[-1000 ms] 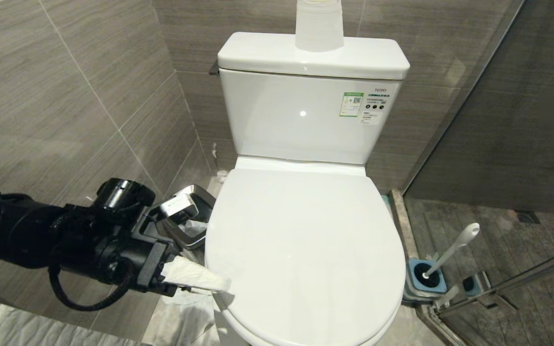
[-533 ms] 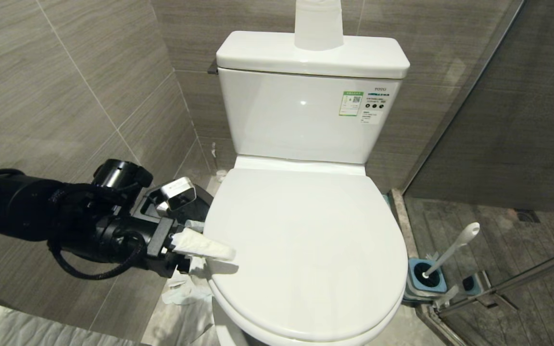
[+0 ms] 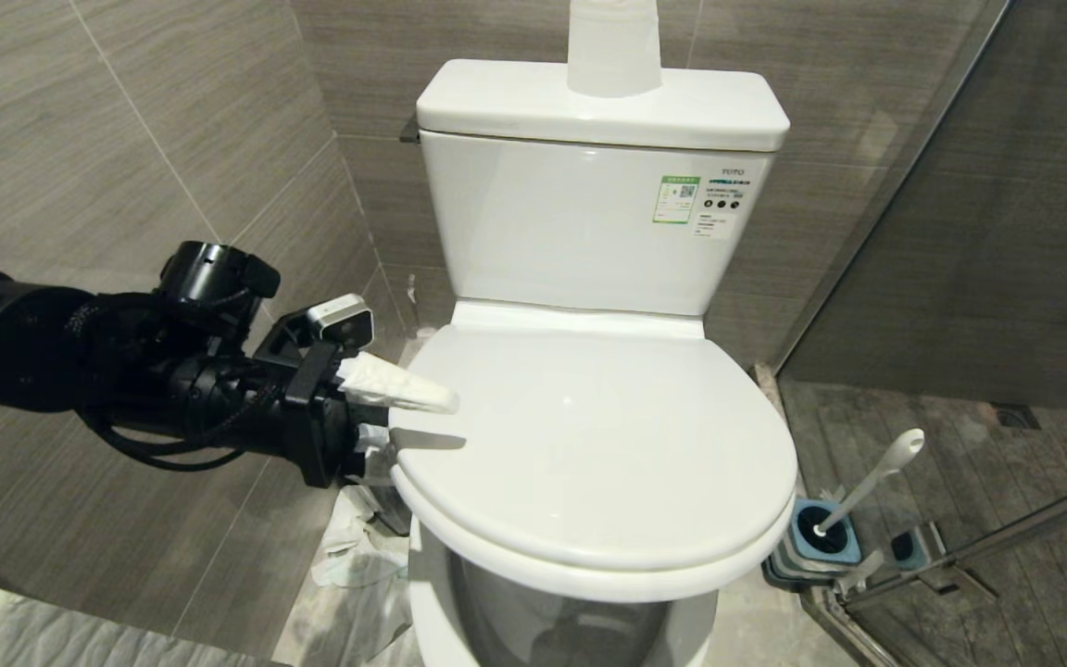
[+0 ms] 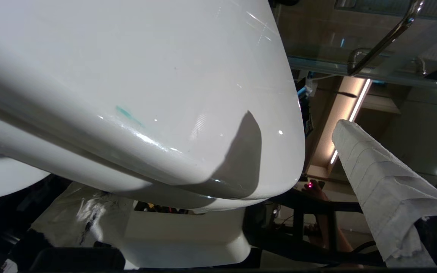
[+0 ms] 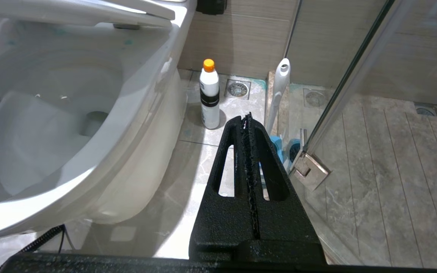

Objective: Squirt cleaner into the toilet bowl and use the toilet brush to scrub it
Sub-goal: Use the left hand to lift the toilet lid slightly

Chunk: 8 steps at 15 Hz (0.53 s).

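The white toilet's lid (image 3: 589,445) and seat are tilted up at the front. My left gripper (image 3: 415,428) is open at their left edge, with one tissue-wrapped finger (image 4: 385,189) above the lid and the other below it. Under them the toilet bowl (image 5: 157,87) shows, with pale blue cleaner smears (image 5: 127,41) near its rim. A teal smear (image 4: 127,113) marks the lid. The toilet brush (image 3: 867,486) leans in its blue holder (image 3: 816,542) on the floor to the right; its handle (image 5: 279,91) stands past my right gripper (image 5: 247,119), which is shut and empty, low beside the bowl.
A white bottle with an orange cap (image 5: 209,98) stands on the floor by the bowl's base, near a floor drain (image 5: 237,89). A glass shower door (image 3: 960,232) closes off the right. A paper roll (image 3: 614,46) sits on the tank. Crumpled tissue (image 3: 348,547) lies at the left.
My left gripper has risen along the toilet's left side and the lid with the seat has come up with it. A gap has opened at the front.
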Available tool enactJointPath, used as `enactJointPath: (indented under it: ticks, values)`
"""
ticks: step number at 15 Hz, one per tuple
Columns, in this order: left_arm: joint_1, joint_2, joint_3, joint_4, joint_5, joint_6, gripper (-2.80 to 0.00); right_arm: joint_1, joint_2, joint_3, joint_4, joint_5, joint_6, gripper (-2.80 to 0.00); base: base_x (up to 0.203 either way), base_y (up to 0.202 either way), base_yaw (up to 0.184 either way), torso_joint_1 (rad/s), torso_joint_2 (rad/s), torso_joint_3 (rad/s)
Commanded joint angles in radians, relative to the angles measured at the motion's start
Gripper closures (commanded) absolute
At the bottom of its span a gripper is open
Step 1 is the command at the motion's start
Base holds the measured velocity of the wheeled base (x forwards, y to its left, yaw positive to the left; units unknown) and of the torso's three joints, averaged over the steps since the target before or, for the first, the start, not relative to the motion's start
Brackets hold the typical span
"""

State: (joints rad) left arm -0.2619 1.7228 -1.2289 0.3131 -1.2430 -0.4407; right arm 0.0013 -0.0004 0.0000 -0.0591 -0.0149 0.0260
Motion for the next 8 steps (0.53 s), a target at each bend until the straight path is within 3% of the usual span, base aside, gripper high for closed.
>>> enactJointPath:
  ticks: [1,4,8]
  values:
    - [0.001,-0.004,-0.052,0.001,-0.006,-0.055,-2.8,0.0,0.0,0.025,-0.001,0.0,0.0,0.0,0.0,0.0,0.0,0.0,0.0,0.0]
    - [0.007,-0.003,-0.12,0.0,-0.009,-0.129,-2.8,0.0,-0.001,0.025,-0.001,0.0,0.0,0.0,0.0,0.0,0.0,0.0,0.0,0.0]
    - [0.01,-0.003,-0.176,0.001,-0.013,-0.182,-2.8,0.0,0.0,0.025,-0.001,0.0,0.0,0.0,0.0,0.0,0.0,0.0,0.0,0.0]
